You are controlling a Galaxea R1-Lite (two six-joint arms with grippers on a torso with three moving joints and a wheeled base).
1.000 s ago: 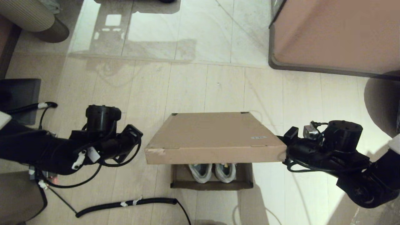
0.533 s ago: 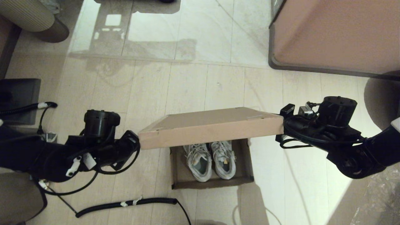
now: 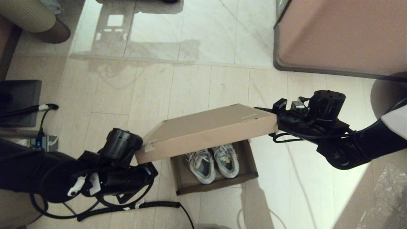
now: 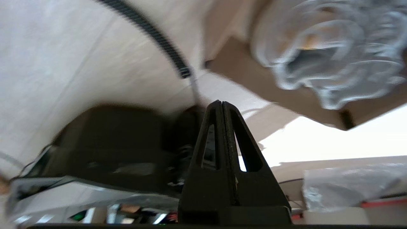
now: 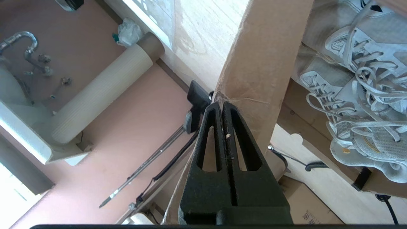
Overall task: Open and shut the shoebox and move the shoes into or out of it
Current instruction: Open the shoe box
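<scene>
The shoebox stands open on the floor, its lid (image 3: 206, 127) raised and tilted, higher at the right end. The low base (image 3: 216, 186) holds the pair of white mesh shoes (image 3: 213, 162), toes pointing away from me. My right gripper (image 3: 275, 127) is shut, and its tips (image 5: 221, 103) press against the lid's right side wall (image 5: 267, 57); the shoes (image 5: 359, 95) show beyond it. My left gripper (image 3: 152, 170) sits low under the lid's near-left corner. In the left wrist view it (image 4: 221, 102) is shut with nothing in it and aimed past the box base (image 4: 254, 79) and shoes (image 4: 324, 57).
A large pinkish-brown block with a dark rim (image 3: 340, 35) fills the far right. A coiled black cable (image 3: 127, 208) lies on the floor near the box's front left. A ribbed beige cylinder (image 3: 31, 19) and a dark box (image 3: 19, 98) stand at the left.
The lid has swung from nearly flat to moderately tilted, uncovering the shoes. My right gripper moved away with its right edge. My left arm moved nearer, under the left corner.
</scene>
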